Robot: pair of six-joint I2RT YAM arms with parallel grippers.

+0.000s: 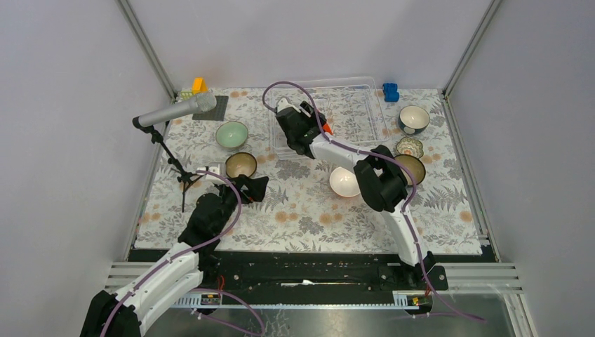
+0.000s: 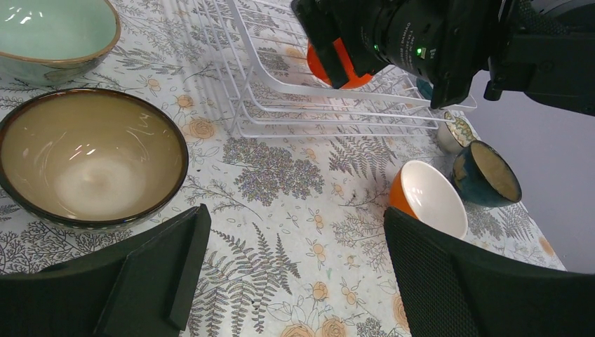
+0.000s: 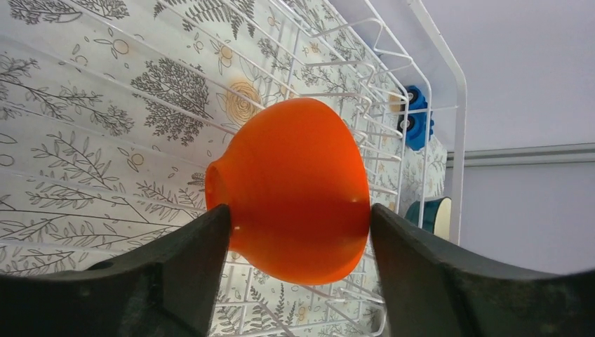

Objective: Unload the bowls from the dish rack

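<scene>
Silver microphone [image 1: 175, 111] on black stand, blue block [image 1: 391, 91], orange block [image 1: 199, 85], floral tablecloth [image 1: 302, 210].

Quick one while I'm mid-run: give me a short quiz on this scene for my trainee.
1. True or false: the left gripper is holding a bowl.
2. Which colour of bowl is the right gripper opening around? A mint green, B orange, C teal.
3. How many bowls can be seen inside the dish rack?

Key
1. False: its jaws are open and empty.
2. B: the orange bowl, with one finger on each side.
3. One, the orange bowl.
</scene>
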